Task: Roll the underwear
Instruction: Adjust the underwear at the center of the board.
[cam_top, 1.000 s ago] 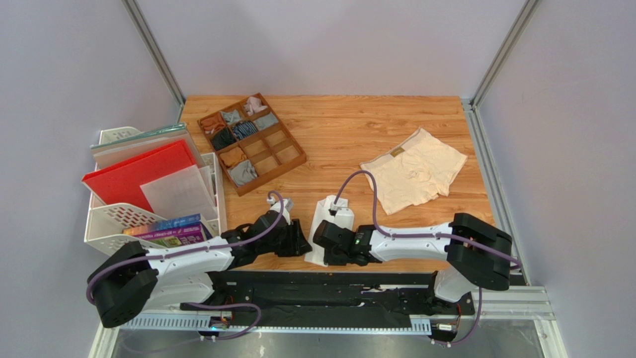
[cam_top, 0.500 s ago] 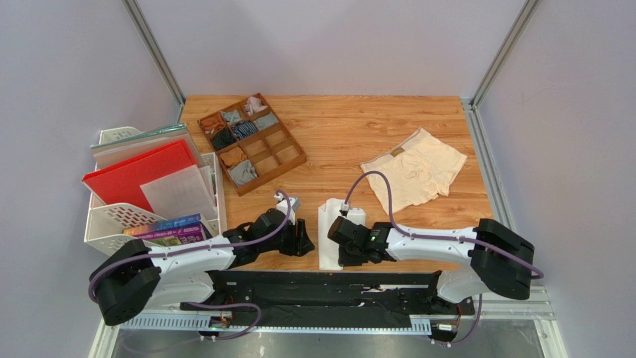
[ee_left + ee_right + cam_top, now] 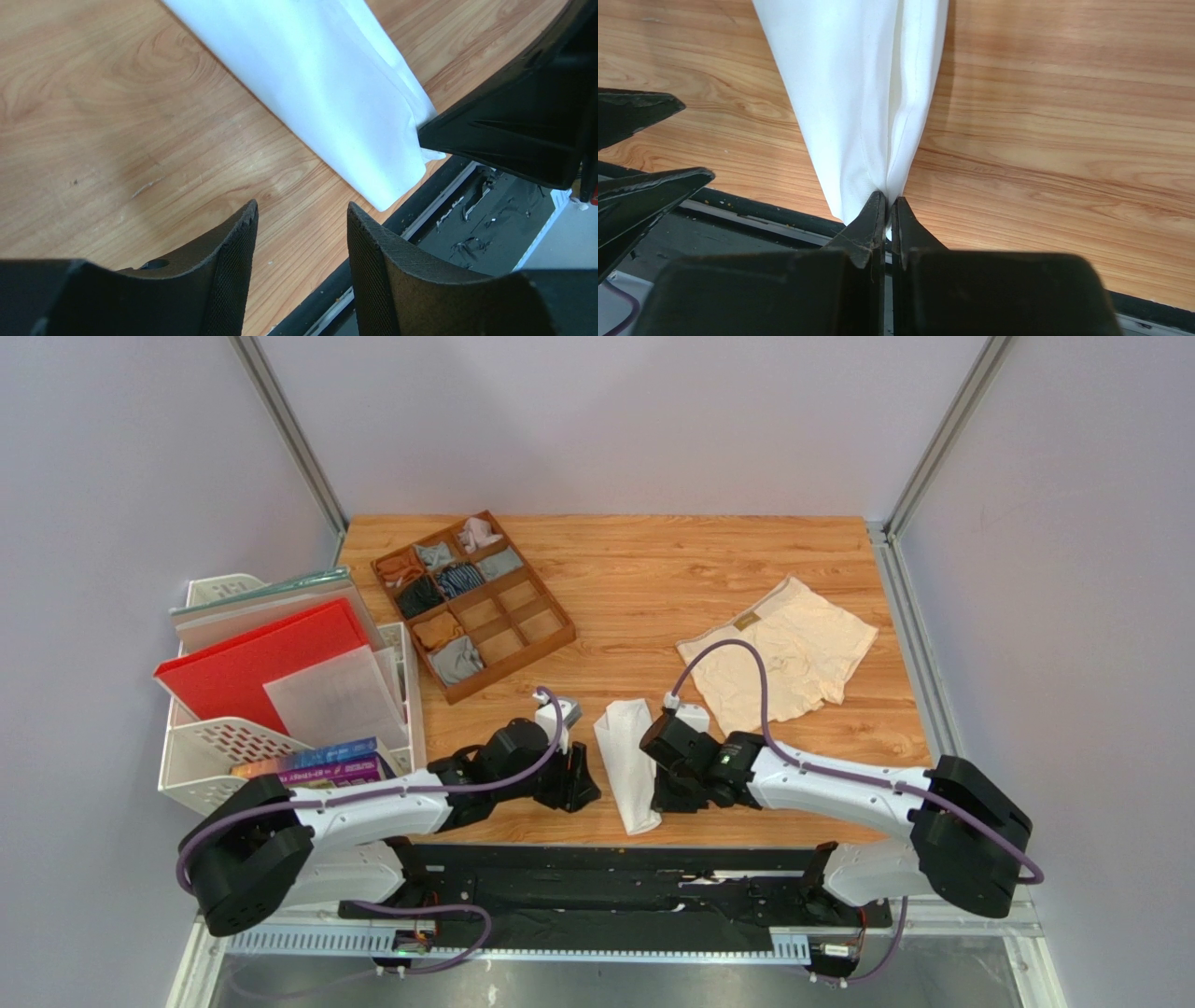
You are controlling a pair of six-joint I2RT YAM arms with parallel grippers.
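Left gripper open, empty, just left of the white briefs, a narrow folded strip at the near edge of the table. Right gripper pinches the strip's near end; cream briefs lie flat further right. Rolling looks due next: the free jaws need that end too.

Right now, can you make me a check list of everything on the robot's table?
Surface: wooden table, no stains seen.
Job's things: white briefs folded into a narrow strip by the near edge; beige briefs lying flat, far right.
Clutter: wooden tray with small rolled garments; white rack with folders and books, left side.
Grippers: left gripper open, empty, beside the strip; right gripper shut on the strip's edge.
Cables: purple cables loop off both wrists.
Surroundings: plain walls, metal posts.
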